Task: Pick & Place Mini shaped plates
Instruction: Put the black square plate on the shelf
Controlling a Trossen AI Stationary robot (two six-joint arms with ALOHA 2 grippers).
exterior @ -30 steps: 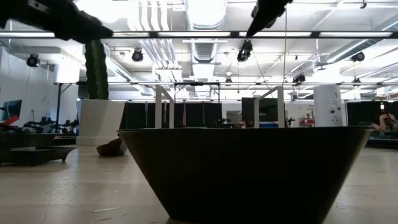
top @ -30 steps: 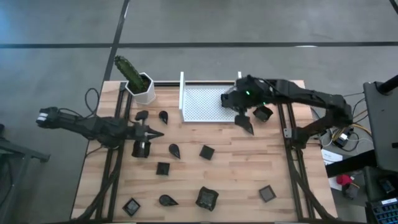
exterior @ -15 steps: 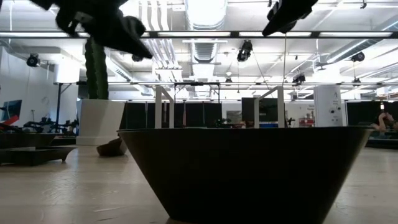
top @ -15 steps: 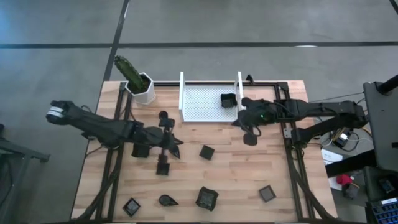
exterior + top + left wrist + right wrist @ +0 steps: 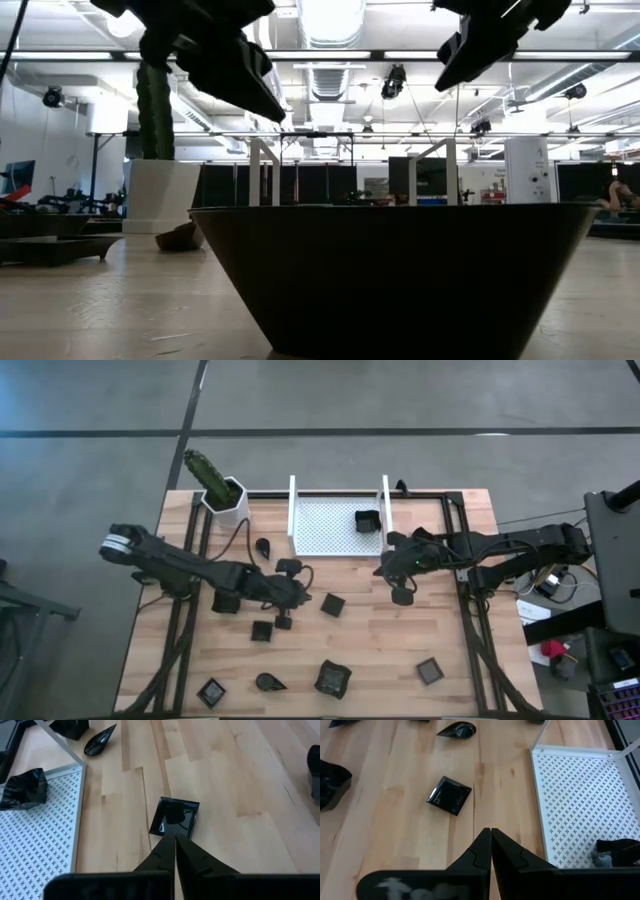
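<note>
One small square plate point(image 5: 174, 817) before the left claw point(image 5: 175, 839), tips pressed together and empty, looks light, stiff, glossy, likely slippery; pinch one raised rim.

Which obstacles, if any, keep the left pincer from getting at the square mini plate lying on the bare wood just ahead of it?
Probably none. The left pincer points straight at the square mini plate, with only bare table between. Its fingers look shut, so they must open first.

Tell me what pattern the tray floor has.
White tray: rows of tiny cross-shaped perforations, clearest in the right wrist view.
</note>
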